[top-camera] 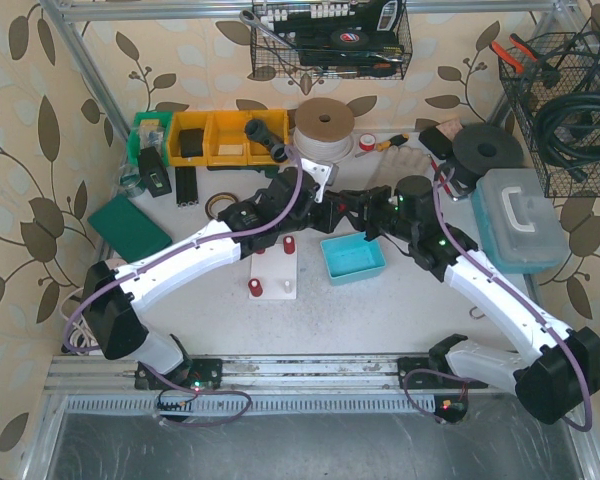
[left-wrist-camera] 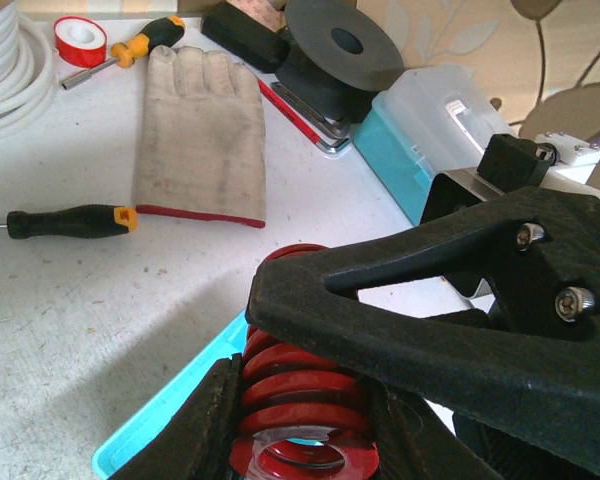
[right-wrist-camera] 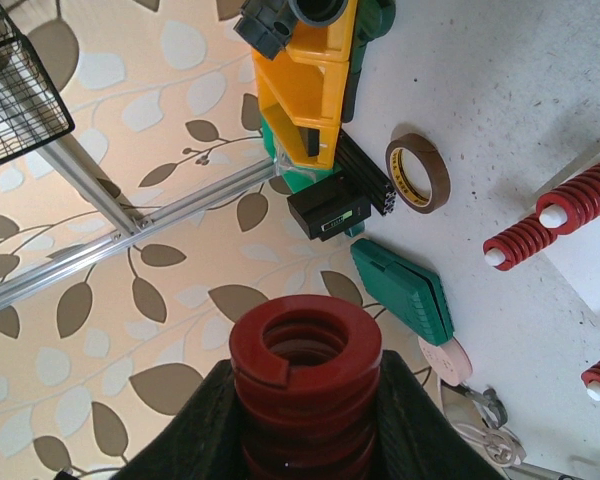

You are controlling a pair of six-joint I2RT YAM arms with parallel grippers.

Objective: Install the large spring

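Note:
The large red spring (left-wrist-camera: 302, 392) is held between both grippers above the blue tray (top-camera: 352, 258). My left gripper (left-wrist-camera: 305, 430) is shut on its coils, one finger on each side. My right gripper (right-wrist-camera: 305, 410) is also shut on the spring (right-wrist-camera: 305, 345), whose open end faces the right wrist camera. In the top view the two grippers meet, left (top-camera: 340, 207) and right (top-camera: 370, 215), and the spring is mostly hidden between them. The white base plate (top-camera: 275, 270) lies left of the tray, with smaller red springs (right-wrist-camera: 578, 200) standing on its pegs and one bare white peg (top-camera: 285, 287).
A work glove (left-wrist-camera: 200, 135), screwdrivers (left-wrist-camera: 70, 221), a tape roll (top-camera: 218, 204) and a green case (top-camera: 128, 226) lie on the table. Yellow bins (top-camera: 225, 135), a hose coil (top-camera: 325, 125) and a teal toolbox (top-camera: 520, 215) stand around. Wire baskets hang on the walls.

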